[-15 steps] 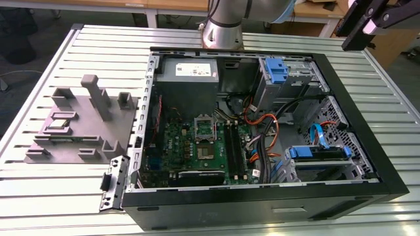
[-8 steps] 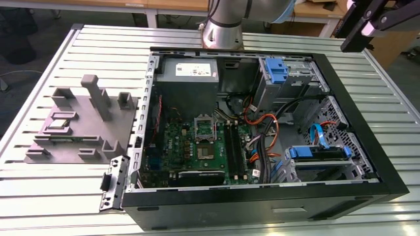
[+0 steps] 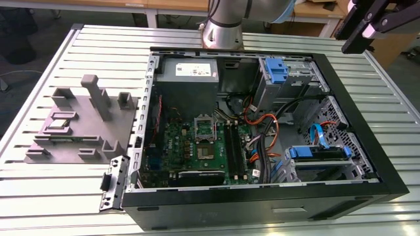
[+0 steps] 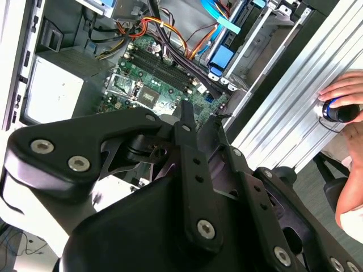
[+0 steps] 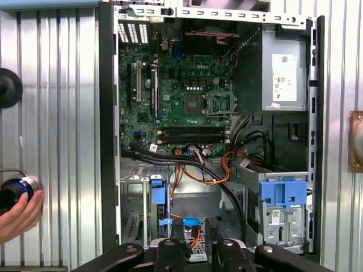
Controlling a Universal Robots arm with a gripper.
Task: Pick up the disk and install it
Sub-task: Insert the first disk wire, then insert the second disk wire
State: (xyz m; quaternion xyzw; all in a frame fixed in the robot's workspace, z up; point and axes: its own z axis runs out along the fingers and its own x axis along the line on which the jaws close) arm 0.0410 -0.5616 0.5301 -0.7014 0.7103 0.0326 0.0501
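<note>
Beneath the raised black gripper, which is partly open, a slatted aluminium table bears an open black computer case. The silver-grey disk in its blue carrier sits in a bay inside, well apart from the gripper. A person's hand rests at the table's edge.

table: ribbed bare metal, satin sheen;
case: matt black shell, unpainted sheet-metal frame;
motherboard: green circuit board;
gripper: matt black links;
drive bracket: blue plastic
</note>
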